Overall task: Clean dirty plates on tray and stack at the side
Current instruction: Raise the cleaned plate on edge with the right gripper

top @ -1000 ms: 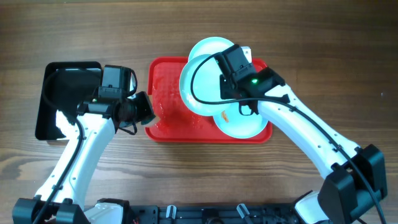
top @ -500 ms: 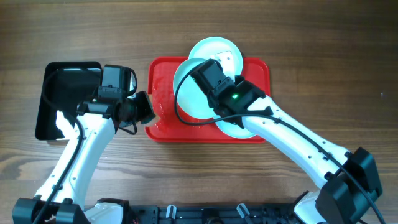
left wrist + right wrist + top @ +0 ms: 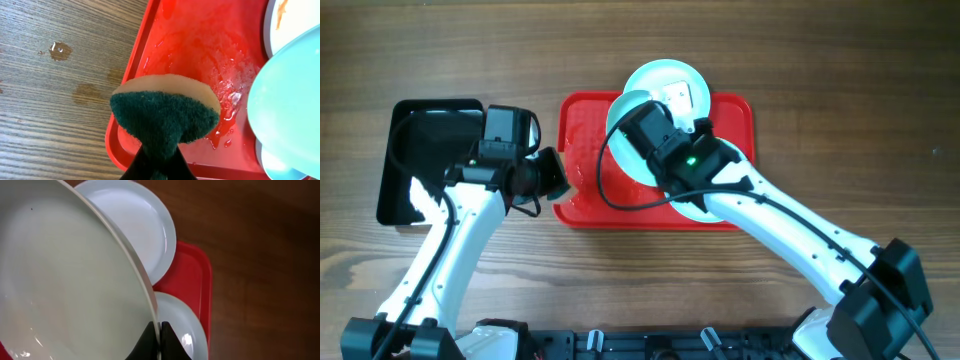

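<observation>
The right gripper (image 3: 159, 336) grips a tilted plate (image 3: 65, 280) by its rim above the tray (image 3: 132, 75), just right of the sponge (image 3: 165, 112) clamped in the left gripper (image 3: 159, 164).

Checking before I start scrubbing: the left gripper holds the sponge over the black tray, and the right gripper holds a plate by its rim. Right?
Not quite. In the left wrist view the sponge sits over the left edge of the red tray, not the black tray. The rest holds: left gripper on the sponge, right gripper pinching a plate by its rim.
</observation>
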{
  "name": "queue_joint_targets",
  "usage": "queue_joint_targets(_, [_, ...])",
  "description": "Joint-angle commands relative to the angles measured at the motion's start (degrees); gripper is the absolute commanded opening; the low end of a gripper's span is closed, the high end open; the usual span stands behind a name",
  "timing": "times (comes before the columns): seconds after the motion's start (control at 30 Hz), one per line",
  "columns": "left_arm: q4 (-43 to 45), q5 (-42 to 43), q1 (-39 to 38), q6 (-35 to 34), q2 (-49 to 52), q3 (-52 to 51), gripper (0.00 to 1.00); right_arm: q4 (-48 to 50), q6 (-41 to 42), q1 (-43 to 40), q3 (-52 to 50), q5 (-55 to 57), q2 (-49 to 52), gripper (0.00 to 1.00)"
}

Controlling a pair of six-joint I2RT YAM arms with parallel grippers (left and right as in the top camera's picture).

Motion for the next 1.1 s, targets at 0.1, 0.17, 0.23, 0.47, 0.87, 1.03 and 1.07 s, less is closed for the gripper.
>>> queue_joint_targets(0.1, [1.7,0.9,0.3,1.1,-0.6,-2.4,0.04,3.9,-9.6,5.0,1.5,10.2,-1.0,0.04])
queue_joint_targets(0.17, [1.9,0.9,0.3,1.1,-0.6,-2.4,0.04,5.1,-11.3,6.3,1.5,13.2,-1.0,0.04])
queue_joint_targets(0.23, [1.9,1.0,0.3,1.1,-0.6,-2.4,0.04,6.1,-13.2,7.1,1.5,15.6,-1.0,0.04])
queue_joint_targets(0.47, [1.9,1.0,0.3,1.1,-0.6,-2.4,0.04,9.0,-18.8,8.8,1.5,21.1,-1.0,0.04])
queue_joint_targets(0.87, [1.9,1.0,0.3,1.1,-0.6,-2.4,0.04,11.8,-21.2,9.6,1.5,30.1,-1.0,0.04])
queue_joint_targets(1.03, [2.0,1.0,0.3,1.1,-0.6,-2.4,0.04,15.8,-28.6,9.6,1.5,34.2,-1.0,0.04])
queue_joint_targets(1.07, [2.1,1.0,0.3,1.1,-0.6,-2.4,0.04,16.7,-30.0,9.6,1.5,34.9,-1.0,0.04])
